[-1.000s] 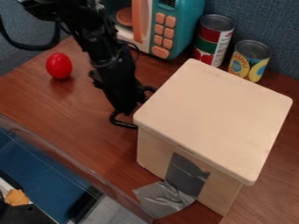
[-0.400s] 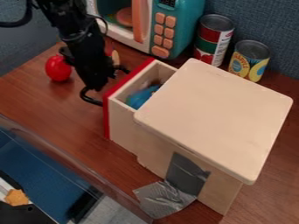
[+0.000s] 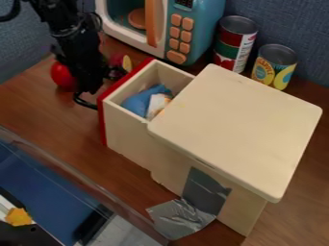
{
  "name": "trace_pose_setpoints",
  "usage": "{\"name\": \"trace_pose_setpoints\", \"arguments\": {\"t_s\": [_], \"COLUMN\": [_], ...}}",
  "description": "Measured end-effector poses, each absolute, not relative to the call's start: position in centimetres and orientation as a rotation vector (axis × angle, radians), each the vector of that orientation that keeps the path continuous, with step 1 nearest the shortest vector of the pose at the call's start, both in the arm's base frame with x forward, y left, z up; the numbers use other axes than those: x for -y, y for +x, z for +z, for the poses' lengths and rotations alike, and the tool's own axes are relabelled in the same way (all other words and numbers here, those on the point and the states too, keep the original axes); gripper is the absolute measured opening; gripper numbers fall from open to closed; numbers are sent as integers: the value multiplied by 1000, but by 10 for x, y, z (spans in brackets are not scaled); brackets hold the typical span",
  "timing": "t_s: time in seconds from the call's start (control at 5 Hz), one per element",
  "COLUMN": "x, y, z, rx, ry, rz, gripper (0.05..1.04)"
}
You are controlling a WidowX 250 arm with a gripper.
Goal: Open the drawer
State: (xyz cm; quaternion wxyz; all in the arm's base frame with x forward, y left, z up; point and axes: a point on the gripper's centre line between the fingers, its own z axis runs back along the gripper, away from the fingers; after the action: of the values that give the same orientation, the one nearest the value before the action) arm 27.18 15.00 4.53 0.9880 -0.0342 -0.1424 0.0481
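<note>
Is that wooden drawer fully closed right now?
No, the drawer sticks out of the wooden box, with blue stuff visible inside.

**Fixed cam, high & slanted down**

Tabletop [image 3: 57,113] is viewed fairly close, w/ lens aimed across it twd. blue fabric wall [image 3: 292,24] at back; box lid [image 3: 237,129] is seen from above, R of ctr.

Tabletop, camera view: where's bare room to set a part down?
Bare: left of the open drawer, toward the near edge of the table; also lower right, beside the wooden cabinet. Crowded: back left, with gripper, red egg-shaped toy and toy microwave near the drawer.
</note>
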Motion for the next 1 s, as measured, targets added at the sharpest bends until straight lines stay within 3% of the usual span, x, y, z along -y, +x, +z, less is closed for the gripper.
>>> {"name": "trace_pose_setpoints", "arguments": {"t_s": [0.4, 0.6, 0.8, 1.0], "x": [-156, -159, -154, -145], "y": [270, 270, 268, 269], "z": [46, 45, 44, 76], "rx": [234, 237, 229, 293], "ry": [-78, -51, -77, -97], "rz": [22, -8, -25, -6], "gripper": [165, 390, 704, 970]}}
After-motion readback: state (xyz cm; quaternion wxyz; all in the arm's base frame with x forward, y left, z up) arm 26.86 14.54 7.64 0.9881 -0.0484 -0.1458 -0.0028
